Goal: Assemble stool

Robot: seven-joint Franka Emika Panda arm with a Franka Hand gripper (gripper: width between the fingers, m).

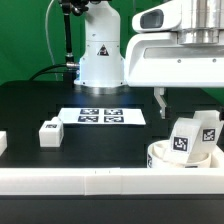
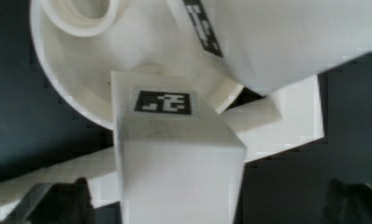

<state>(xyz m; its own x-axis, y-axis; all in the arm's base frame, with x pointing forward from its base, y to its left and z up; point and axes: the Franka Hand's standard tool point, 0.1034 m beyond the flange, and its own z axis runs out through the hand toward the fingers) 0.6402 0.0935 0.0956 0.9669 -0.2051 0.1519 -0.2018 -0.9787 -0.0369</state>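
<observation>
The round white stool seat (image 1: 168, 160) lies at the exterior view's right, just behind the border rail. Two blocky white legs with black-and-white tags (image 1: 184, 140) (image 1: 208, 130) stand up from it. My gripper (image 1: 183, 108) hangs right above them, with one pale finger (image 1: 160, 100) showing. In the wrist view the seat (image 2: 94, 60) fills the far part, and a tagged leg (image 2: 170, 140) runs from it toward the camera. That leg sits between the fingers of my open gripper (image 2: 204, 205), with a gap on each side. A third leg (image 1: 50, 131) lies loose on the table at the exterior view's left.
The marker board (image 1: 100, 116) lies flat mid-table before the robot base (image 1: 100, 55). A long white border rail (image 1: 90, 182) runs along the front edge. A small white piece (image 1: 2, 142) shows at the exterior view's left edge.
</observation>
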